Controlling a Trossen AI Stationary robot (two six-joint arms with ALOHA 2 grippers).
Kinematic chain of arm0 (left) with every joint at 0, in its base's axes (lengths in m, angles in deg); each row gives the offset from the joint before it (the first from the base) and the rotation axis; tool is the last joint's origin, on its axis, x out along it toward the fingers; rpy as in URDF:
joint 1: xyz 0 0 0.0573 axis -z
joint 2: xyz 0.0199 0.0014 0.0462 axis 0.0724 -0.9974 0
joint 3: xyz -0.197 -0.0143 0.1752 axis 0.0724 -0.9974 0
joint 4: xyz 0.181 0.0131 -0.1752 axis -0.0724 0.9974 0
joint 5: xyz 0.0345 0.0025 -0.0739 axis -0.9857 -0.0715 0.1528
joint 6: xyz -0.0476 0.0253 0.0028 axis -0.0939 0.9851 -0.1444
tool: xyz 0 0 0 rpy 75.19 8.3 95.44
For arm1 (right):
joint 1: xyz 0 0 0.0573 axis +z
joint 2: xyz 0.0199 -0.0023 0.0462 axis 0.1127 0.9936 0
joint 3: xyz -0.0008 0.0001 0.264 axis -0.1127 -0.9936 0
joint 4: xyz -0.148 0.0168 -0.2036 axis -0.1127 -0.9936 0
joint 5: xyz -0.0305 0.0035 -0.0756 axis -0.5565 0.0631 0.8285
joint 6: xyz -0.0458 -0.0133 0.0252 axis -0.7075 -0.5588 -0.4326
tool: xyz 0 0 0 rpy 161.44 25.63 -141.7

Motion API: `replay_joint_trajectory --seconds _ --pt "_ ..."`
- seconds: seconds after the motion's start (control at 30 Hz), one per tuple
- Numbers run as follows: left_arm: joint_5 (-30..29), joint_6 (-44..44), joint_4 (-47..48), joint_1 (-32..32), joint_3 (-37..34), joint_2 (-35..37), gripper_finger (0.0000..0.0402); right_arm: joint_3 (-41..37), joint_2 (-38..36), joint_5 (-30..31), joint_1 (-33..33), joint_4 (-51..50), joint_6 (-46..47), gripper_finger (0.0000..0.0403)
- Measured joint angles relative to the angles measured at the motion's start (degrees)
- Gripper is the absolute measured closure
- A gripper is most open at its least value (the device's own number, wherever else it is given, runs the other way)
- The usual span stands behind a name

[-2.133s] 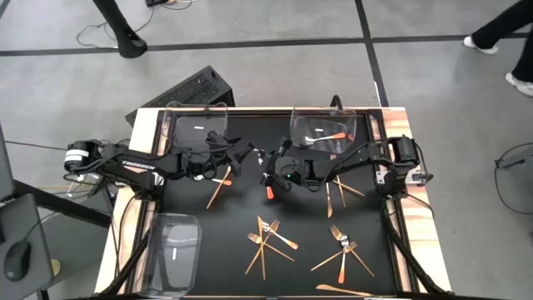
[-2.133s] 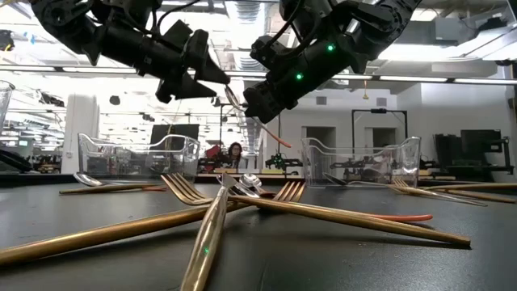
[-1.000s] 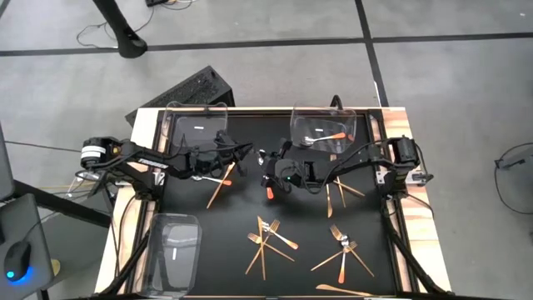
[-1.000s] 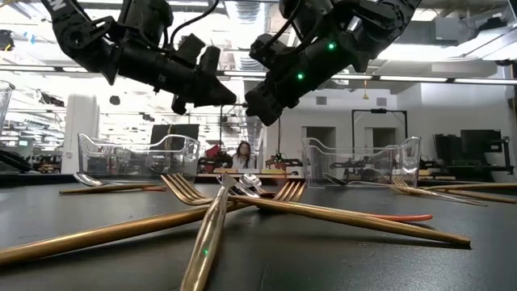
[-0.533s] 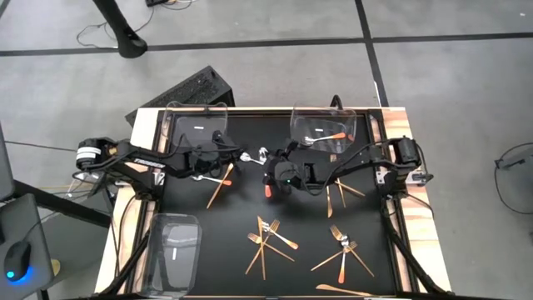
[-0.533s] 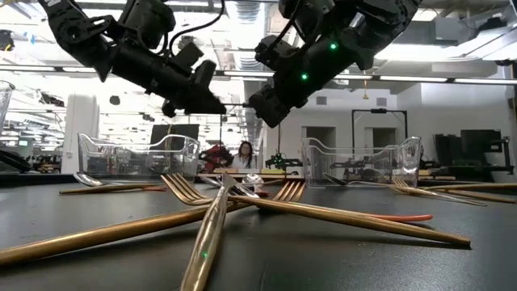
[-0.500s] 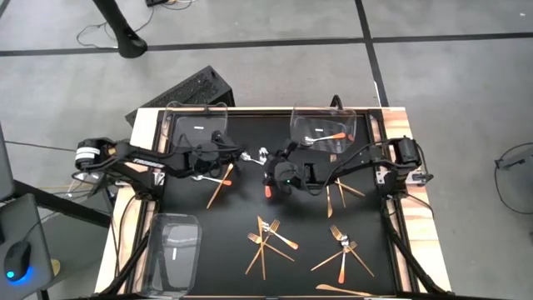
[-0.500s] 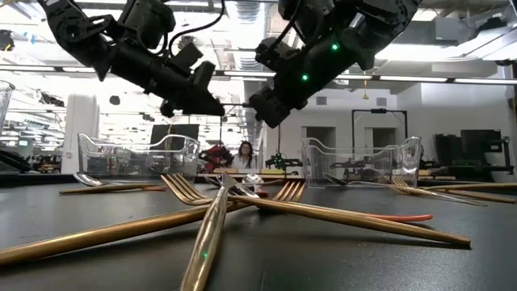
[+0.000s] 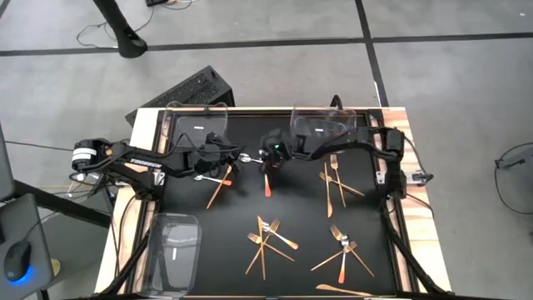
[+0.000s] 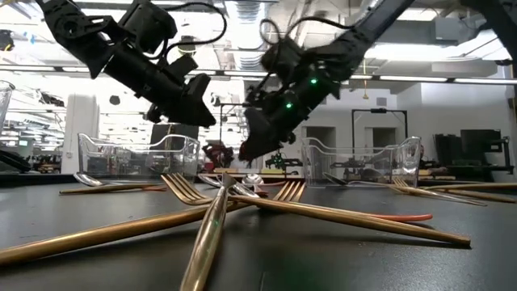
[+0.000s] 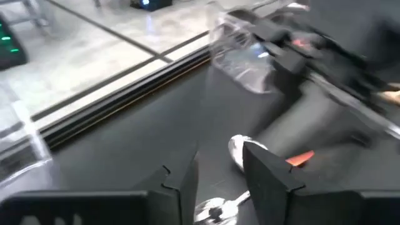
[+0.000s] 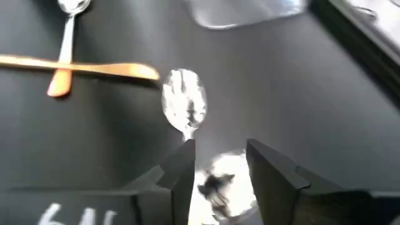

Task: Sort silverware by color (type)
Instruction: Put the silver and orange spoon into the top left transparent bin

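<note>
Presently a spoon [image 9: 267, 179] lies on the counter [image 9: 300, 225], between the left hand [image 9: 234, 158] and right hand [image 9: 268, 161], both released. It should be regripped squarely at the handle.

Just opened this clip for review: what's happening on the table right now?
Two arms are sorting silverware on a black table. The left gripper and the right gripper meet near the table's far middle, above a spoon with an orange-red handle. Both grippers have their fingers apart, and neither visibly holds anything. Gold forks lie scattered nearer the front. One clear tray sits behind the right arm, and two more clear trays are on the left.
</note>
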Motion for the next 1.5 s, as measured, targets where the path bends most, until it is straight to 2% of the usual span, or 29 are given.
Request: replay_joint_trajectory --seconds 0.2,0.43,0.6,0.8,1.03,1.17,1.5 --pt "-1.56 -2.0 4.31 -0.13 0.02 0.03 0.0283 11.7 8.57 -0.69 2.59 -10.02 -2.78 0.0222" --pt "-1.79 -4.93 11.24 0.16 0.02 1.43 0.0283 17.91 14.12 -0.3 2.25 -15.39 -2.71 0.0244" --pt "-3.24 -5.86 13.81 0.37 0.0 2.23 0.0283 18.09 13.31 -0.33 2.16 -16.69 -2.98 0.0251" --pt "-3.82 -5.99 13.53 0.36 0.0 2.23 0.0283 17.99 11.08 2.53 1.16 -16.72 -5.17 0.0252" --pt "-3.64 -6.25 13.92 0.52 0.0 2.23 0.0284 17.88 12.32 2.88 -1.01 -18.54 -5.2 0.0252" --pt "-3.52 -6.35 13.92 0.52 0.0 2.23 0.0284 17.61 12.61 -1.57 -0.71 -19.2 -4.1 0.0254" --pt "-3.13 -6.65 13.94 0.52 0.0 2.23 0.0284 17.51 12.22 -1.97 -0.26 -22.03 -2.75 0.0289"
